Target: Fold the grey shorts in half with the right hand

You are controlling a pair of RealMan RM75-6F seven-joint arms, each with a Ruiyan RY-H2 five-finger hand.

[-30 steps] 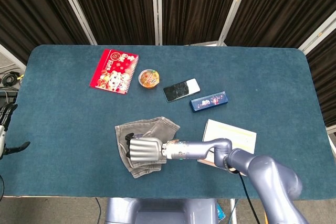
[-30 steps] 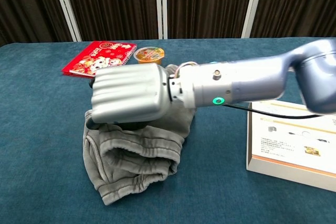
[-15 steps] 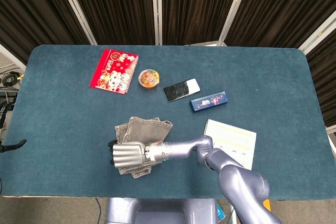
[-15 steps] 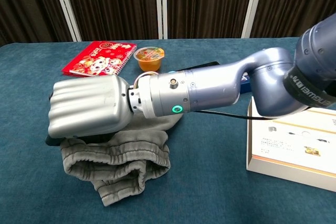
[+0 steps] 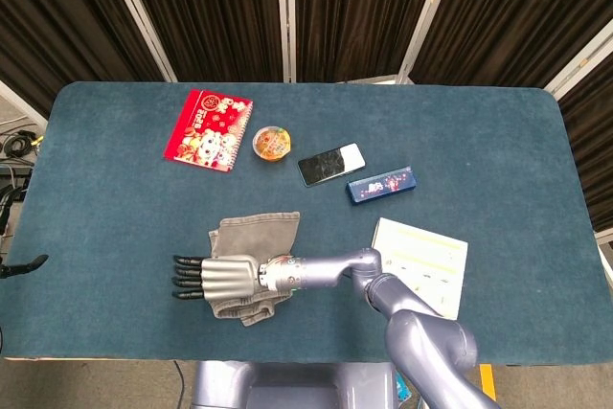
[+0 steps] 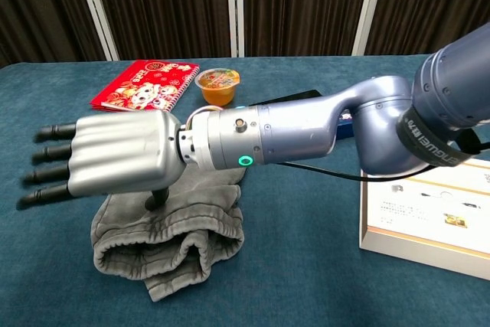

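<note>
Your right hand (image 5: 215, 281) sits at the lower left of centre in the head view, fingers (image 6: 47, 152) stretched out flat and spread toward the frame's left, gripping nothing; in the chest view its thumb seems to point down at the cloth, though whether it touches is hard to tell. Under and just behind the palm lie the crumpled grey fabric shorts (image 5: 251, 259), already doubled into a compact bundle on the dark blue tabletop (image 5: 115, 217), with the thick waistband edge bunched at the near side in the chest view (image 6: 164, 254). The fold looks made but untidy, so judge the edges before you leave: if you smooth it, lower the flat palm onto the upper layer and press gently rather than dragging, since a sideways sweep would likely pull the top layer off. Lift straight up when you withdraw so no finger snags the cloth. The white instruction box (image 5: 421, 258) lies to the right of the shorts, beside the forearm; mind it as you retract.
</note>
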